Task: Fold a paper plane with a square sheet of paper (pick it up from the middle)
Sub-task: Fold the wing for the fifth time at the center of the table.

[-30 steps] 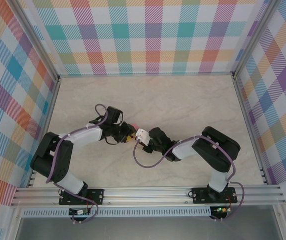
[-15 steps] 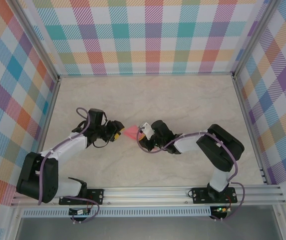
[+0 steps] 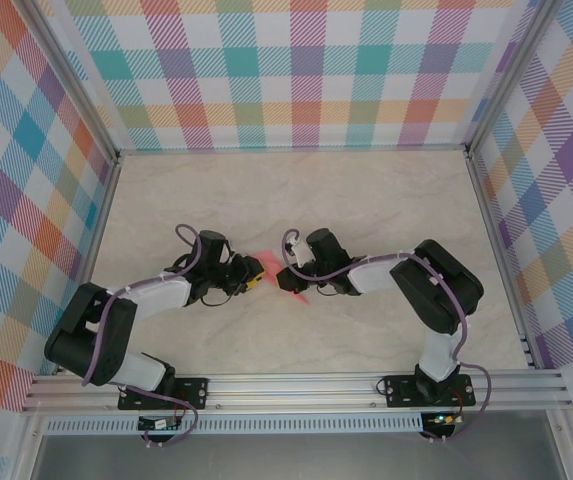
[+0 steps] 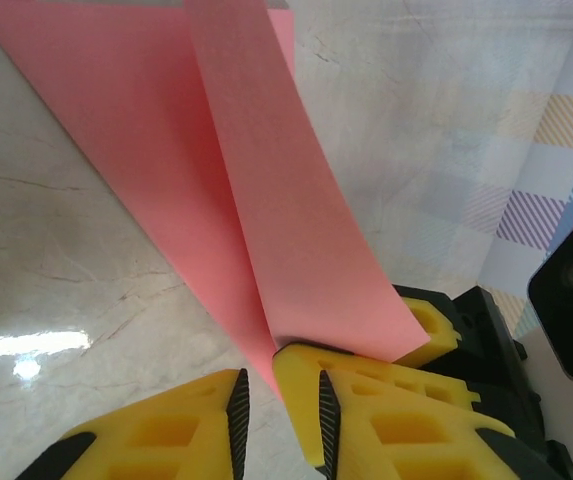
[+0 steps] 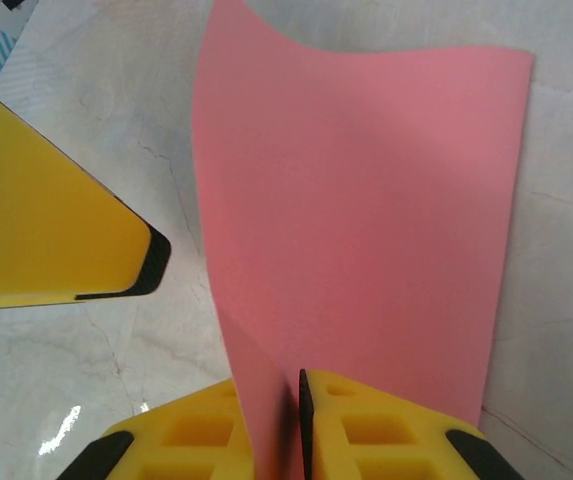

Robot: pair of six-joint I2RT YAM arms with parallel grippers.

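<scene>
At this moment you had the square sheet of paper [image 3: 264, 262] lifted off the table [image 3: 386, 200], near its middle, between the two arms. In the left wrist view the sheet [image 4: 266, 200] already carried one lengthwise fold, with a strip standing up from the flatter part.

The right gripper [image 5: 281, 410] stood part open around the sheet [image 5: 366, 250]. Its pads stood either side of one edge with a gap showing. The left gripper [image 4: 278, 395] stood narrow, with the folded edge running into the slit between its pads. Light showed in that slit, so the views could not tell you whether that grip was firm.

Handling, as judged from the views:
- Weight: negligible. The sheet curved under its own span in the right wrist view.
- Stiffness: very low across the flat and somewhat higher along the crease.
- Fragility: it probably creased or tore easily if the arms pulled apart or twisted against each other.
- Surface: smooth, so a light pinch likely slipped.

You were best placed to take hold on the crease line or close beside it, never at a free corner.
</scene>
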